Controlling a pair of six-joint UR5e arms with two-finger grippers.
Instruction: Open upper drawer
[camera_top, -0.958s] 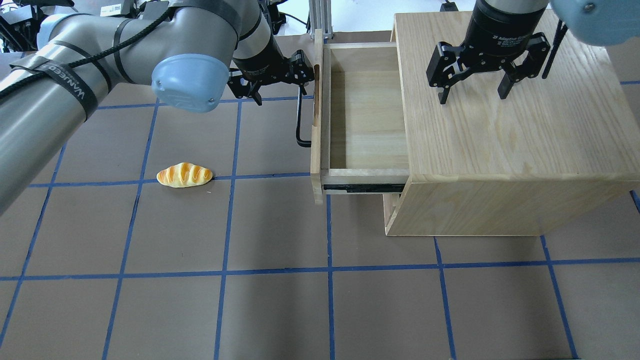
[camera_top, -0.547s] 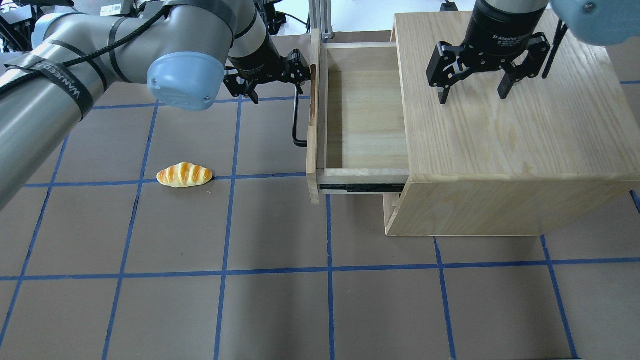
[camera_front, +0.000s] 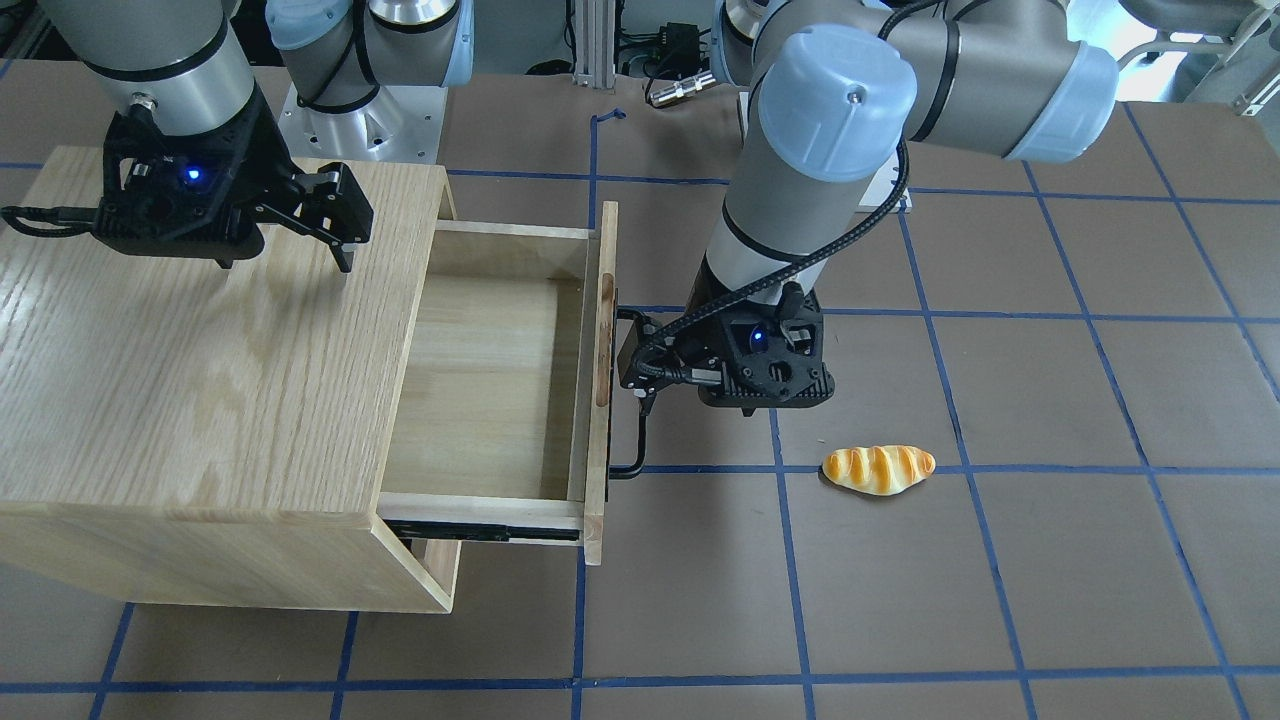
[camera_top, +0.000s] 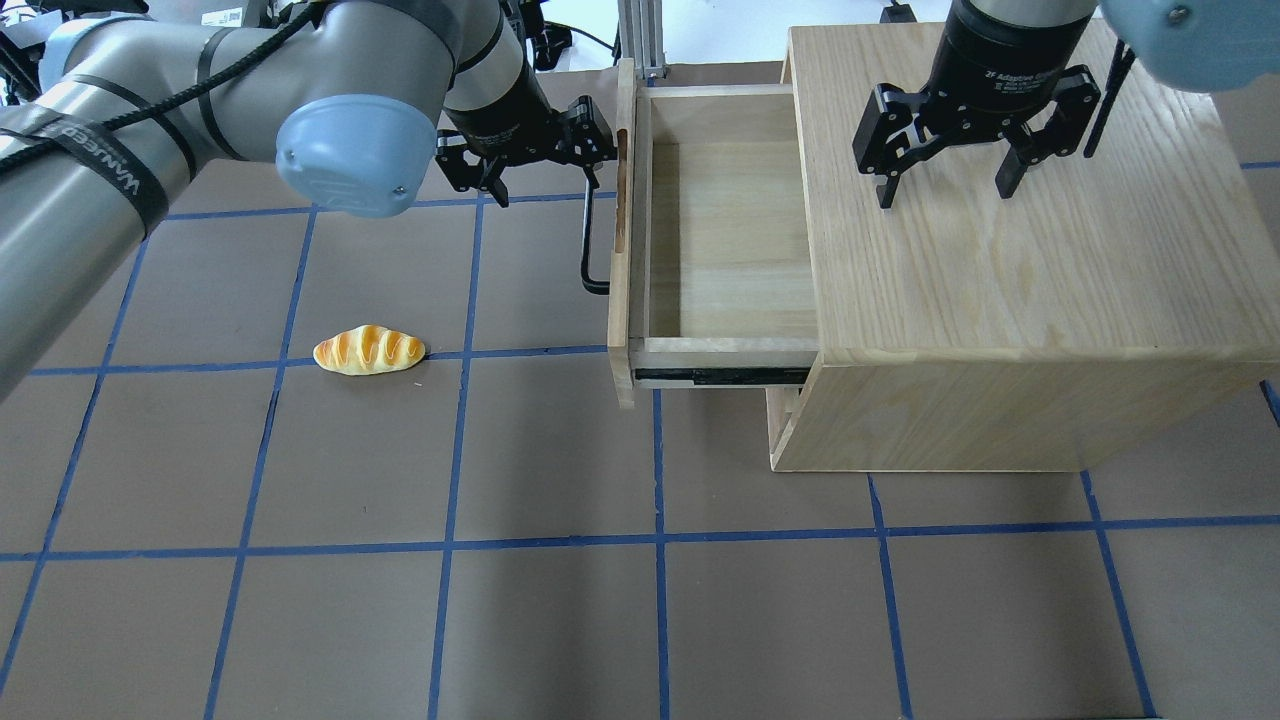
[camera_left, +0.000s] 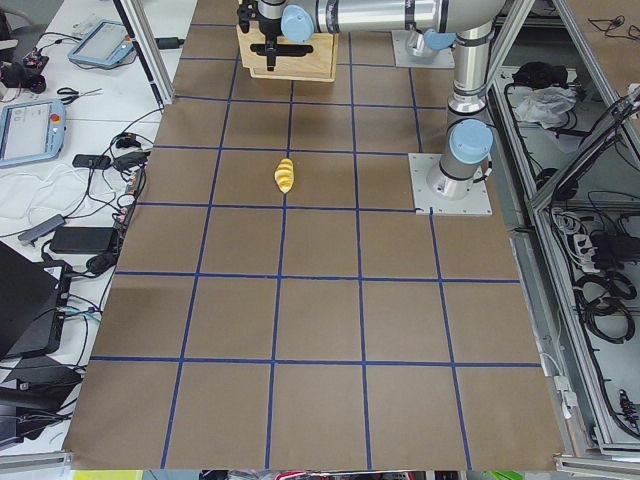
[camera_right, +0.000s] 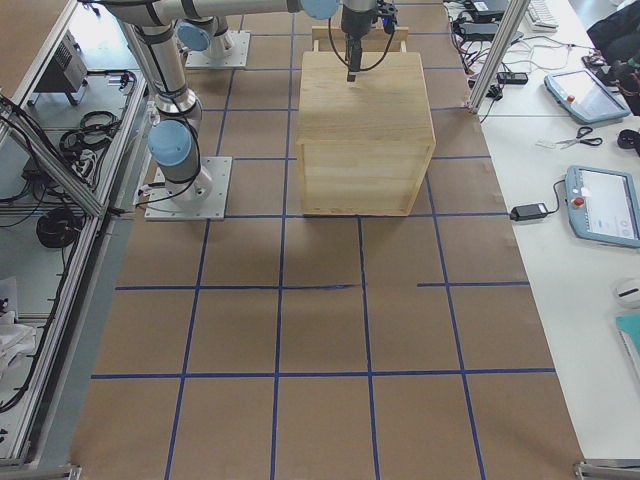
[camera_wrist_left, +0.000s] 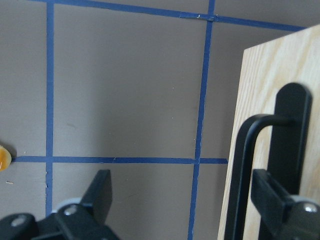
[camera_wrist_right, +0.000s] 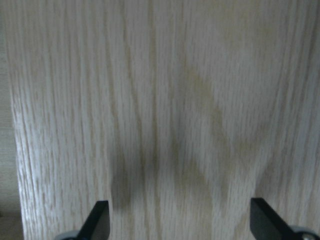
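The upper drawer (camera_top: 735, 240) is pulled well out of the oak cabinet (camera_top: 1020, 260) and is empty inside (camera_front: 490, 390). Its front panel carries a black bar handle (camera_top: 587, 240) and an oblong brown patch (camera_front: 603, 340). My left gripper (camera_top: 545, 175) is open at the panel's far end. In the left wrist view the handle (camera_wrist_left: 245, 170) stands between the spread fingers, close to the right finger (camera_wrist_left: 275, 205). My right gripper (camera_top: 945, 190) is open and empty just above the cabinet top, also seen from the front (camera_front: 285, 255).
A toy bread roll (camera_top: 369, 350) lies on the brown gridded table, left of the drawer; it also shows in the front view (camera_front: 878, 468). A black slide rail (camera_top: 720, 377) shows under the drawer's side. The cabinet stands at the table's far end (camera_right: 365, 110).
The drawer has slid further out of the cabinet, and my left gripper has moved with its handle. The right gripper and the bread roll have not moved.
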